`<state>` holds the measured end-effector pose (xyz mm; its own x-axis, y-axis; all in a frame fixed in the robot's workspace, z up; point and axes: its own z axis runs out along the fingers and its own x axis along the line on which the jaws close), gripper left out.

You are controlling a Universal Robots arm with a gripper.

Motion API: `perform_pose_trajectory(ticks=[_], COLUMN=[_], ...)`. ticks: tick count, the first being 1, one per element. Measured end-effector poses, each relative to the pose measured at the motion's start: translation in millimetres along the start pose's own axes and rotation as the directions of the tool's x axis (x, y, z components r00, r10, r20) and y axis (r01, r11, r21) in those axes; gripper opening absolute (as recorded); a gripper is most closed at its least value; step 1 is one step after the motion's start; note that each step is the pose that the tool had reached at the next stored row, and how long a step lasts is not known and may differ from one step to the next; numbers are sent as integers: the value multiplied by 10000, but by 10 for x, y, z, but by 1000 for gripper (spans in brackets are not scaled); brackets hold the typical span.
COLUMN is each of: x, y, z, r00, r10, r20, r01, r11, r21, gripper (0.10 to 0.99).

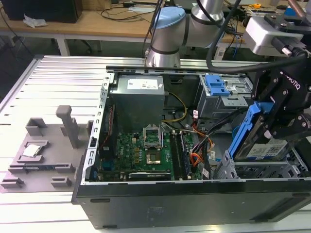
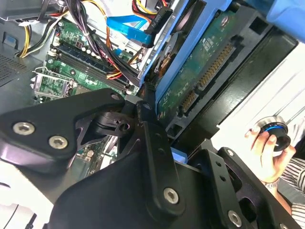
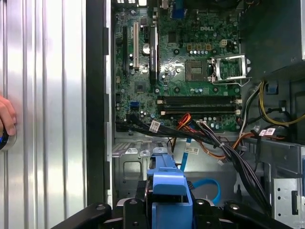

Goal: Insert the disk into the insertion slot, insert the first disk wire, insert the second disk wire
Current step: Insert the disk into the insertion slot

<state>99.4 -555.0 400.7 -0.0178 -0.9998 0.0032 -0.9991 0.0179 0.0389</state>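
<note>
Exterior view: tool, clamped on the disk, at the exterior view's right, over the near right corner of the open computer case. The disk is held tilted, its blue frame on the raised side and its low edge at the mouth of the insertion slot, not seated; contact cannot be told. Grey box with blue latch plate stands just beyond, farther off. Cable bundle lies between motherboard and slot. Second wrist view: disk underside, with green board and connector row exposed and the black tool linkage in front. Cables run close beside the disk's edge. A person's hand is on a round knob outside the case. First wrist view: blue frame between the tool's arms, sheet metal of the slot beyond it, cables crossing near. Judgement: the step in hand is disk insertion. Doing it well calls for levelling the disk square to the bay walls, since the bay looks barely wider than the frame. Open room: free above, tight toward the cables and the case wall.
</note>
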Motion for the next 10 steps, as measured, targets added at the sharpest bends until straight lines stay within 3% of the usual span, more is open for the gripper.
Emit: perform_pose_trajectory(ticks=[4,9,10], x=[0,0,0], y=[-2,-1,-2], z=[52,53,54], r00=[10000,10000,10000], r10=[0,1,1], r20=[-2,-2,-1], r01=[0,-1,-1], r11=[10000,10000,10000], r21=[0,-1,0], gripper=[365,376,439])
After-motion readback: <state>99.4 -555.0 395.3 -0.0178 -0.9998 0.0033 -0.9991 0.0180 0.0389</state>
